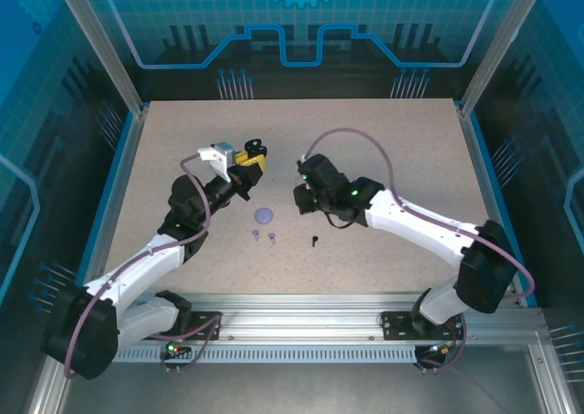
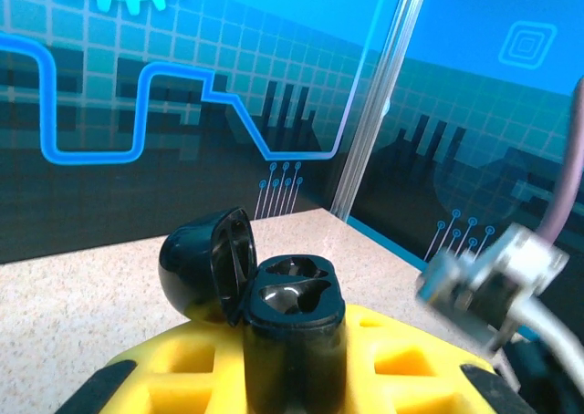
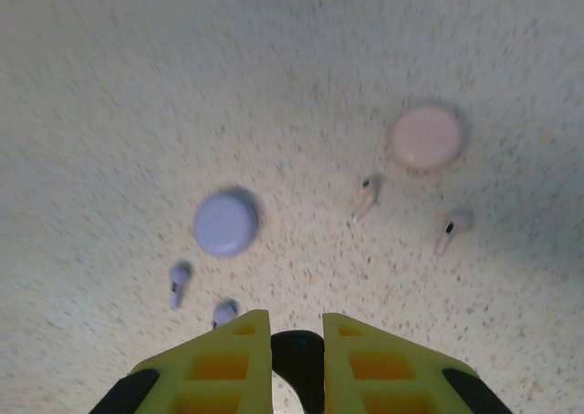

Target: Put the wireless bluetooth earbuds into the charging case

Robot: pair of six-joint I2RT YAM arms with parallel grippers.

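Note:
My left gripper point(image 1: 246, 165) point(image 2: 294, 368) is shut on a black charging case point(image 2: 294, 295) point(image 1: 255, 148), held upright above the table with its lid point(image 2: 205, 263) open and both sockets empty. My right gripper point(image 1: 305, 201) point(image 3: 297, 327) hovers over the table, its yellow fingers point(image 3: 219, 364) shut on a small black earbud point(image 3: 298, 357). Another black earbud point(image 1: 315, 242) lies on the table. Two lilac earbuds point(image 3: 179, 280) point(image 3: 224, 312) point(image 1: 256, 236) lie by a shut lilac case point(image 3: 225, 222) point(image 1: 264, 216). Two pale pink earbuds point(image 3: 367, 195) point(image 3: 453, 227) lie near a shut pink case point(image 3: 426, 138).
The speckled table point(image 1: 401, 150) is ringed by a blue rim and metal posts point(image 1: 99, 45). The right arm point(image 1: 411, 218) stretches across the right half, the left arm point(image 1: 151, 254) across the left. Open tabletop lies at the back.

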